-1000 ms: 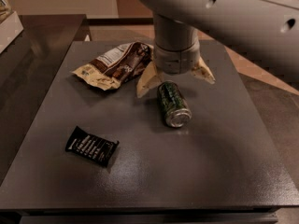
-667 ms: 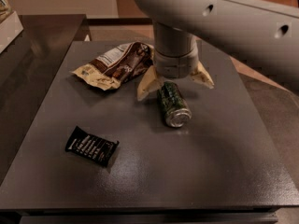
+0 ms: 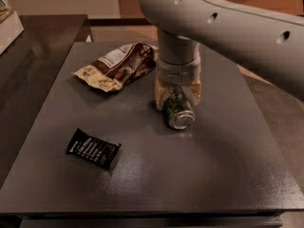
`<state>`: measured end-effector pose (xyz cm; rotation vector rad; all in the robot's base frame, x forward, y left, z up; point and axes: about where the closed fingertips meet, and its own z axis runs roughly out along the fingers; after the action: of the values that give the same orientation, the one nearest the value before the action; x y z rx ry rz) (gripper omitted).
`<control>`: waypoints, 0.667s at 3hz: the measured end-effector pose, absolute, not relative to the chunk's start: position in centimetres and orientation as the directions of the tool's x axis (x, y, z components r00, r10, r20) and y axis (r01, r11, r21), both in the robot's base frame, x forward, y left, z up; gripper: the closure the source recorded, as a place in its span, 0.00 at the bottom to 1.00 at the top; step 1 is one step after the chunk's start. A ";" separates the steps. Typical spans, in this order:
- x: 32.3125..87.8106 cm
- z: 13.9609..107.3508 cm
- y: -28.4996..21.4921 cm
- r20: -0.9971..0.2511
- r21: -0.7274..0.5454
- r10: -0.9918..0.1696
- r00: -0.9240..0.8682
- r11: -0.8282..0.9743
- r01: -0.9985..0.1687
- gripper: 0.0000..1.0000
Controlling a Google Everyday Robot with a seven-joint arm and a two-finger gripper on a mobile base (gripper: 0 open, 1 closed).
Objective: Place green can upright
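The green can (image 3: 176,109) lies on its side near the middle of the dark table (image 3: 223,175), its shiny silver end facing the front. My gripper (image 3: 177,97) comes straight down over the can's far half. Its pale fingers (image 3: 161,95) stand on either side of the can and are closing in, but the gripper is not yet shut on the can. The can still rests on the table. The top half of the can is partly hidden by the fingers.
A crumpled brown and cream chip bag (image 3: 118,66) lies just left of the gripper. A small black packet (image 3: 93,148) lies at the front left. My large pale arm (image 3: 228,23) spans the upper right. A darker counter (image 3: 28,56) borders the table on the left.
The fingers were spread wide on both sides of the can; they have partly closed but are not yet on it. The can has stayed lying in the same place.
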<state>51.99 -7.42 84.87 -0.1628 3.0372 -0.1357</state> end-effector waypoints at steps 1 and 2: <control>51.9 84.5 -7.3 -0.083 -0.069 -0.120 -0.989 0.991 -0.114 0.62; 52.4 86.0 -6.9 -0.143 -0.017 -0.172 -0.975 0.985 -0.171 0.85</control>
<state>52.45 -6.94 86.01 -0.2589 2.9864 -0.0076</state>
